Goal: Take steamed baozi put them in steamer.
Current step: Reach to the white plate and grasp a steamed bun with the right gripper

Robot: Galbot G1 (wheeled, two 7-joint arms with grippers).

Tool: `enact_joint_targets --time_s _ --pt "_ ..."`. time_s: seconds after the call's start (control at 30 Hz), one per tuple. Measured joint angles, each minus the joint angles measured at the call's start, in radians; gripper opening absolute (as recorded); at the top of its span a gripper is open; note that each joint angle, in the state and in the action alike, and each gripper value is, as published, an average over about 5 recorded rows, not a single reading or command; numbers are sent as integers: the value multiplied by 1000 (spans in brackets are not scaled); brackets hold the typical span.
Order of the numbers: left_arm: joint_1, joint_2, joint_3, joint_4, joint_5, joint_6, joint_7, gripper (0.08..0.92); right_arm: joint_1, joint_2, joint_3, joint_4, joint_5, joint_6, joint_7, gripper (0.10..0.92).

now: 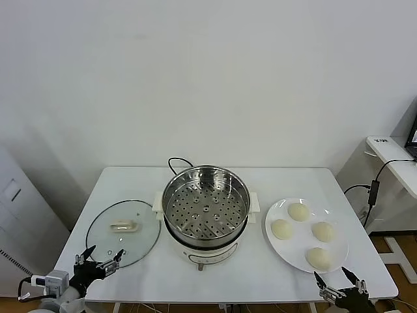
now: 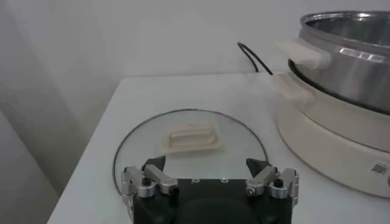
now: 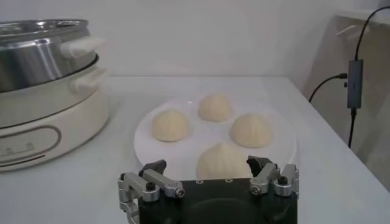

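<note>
Several cream-white baozi [image 1: 298, 212] lie on a flat white plate [image 1: 277, 246] at the table's right; the right wrist view shows them too [image 3: 171, 125]. The steamer [image 1: 205, 212], a shiny steel pot with a perforated tray on a white base, stands mid-table with no buns in it. My right gripper [image 1: 339, 280] is open and empty at the table's front edge, just short of the plate; the nearest bun [image 3: 223, 161] lies ahead of it [image 3: 206, 167]. My left gripper [image 1: 100, 261] is open and empty at the front left, above the near rim of the glass lid [image 2: 206, 165].
A round glass lid [image 1: 124, 232] with a white handle lies flat left of the steamer. A black cord [image 1: 177, 161] runs behind the pot. A side table with a cable [image 1: 374, 189] stands off to the right.
</note>
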Motion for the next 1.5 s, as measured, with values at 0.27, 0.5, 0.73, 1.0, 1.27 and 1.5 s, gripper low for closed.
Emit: enact_joint_targets --time_s 0.27,0.5,0.73,1.0,1.27,1.5 --pt "-3 -5 -1 0 -2 0 0 823 45 -30 43 -18 -140 20 -4 823" --pt "-18 -13 2 -2 -3 7 0 823 151 -103 63 -46 -412 47 -14 823" --pt "-25 -24 4 -9 2 19 -1 823 299 -216 18 -107 -655 61 -64 823" --pt "-26 -37 2 -9 22 35 -1 823 553 -380 -142 -222 -772 73 -235 823" --pt "-29 -53 3 -9 58 43 1 823 938 -536 -509 -363 -711 57 -459 823" --pt "-35 -61 5 -11 82 52 3 823 1286 -591 -865 -514 -653 74 -664 823"
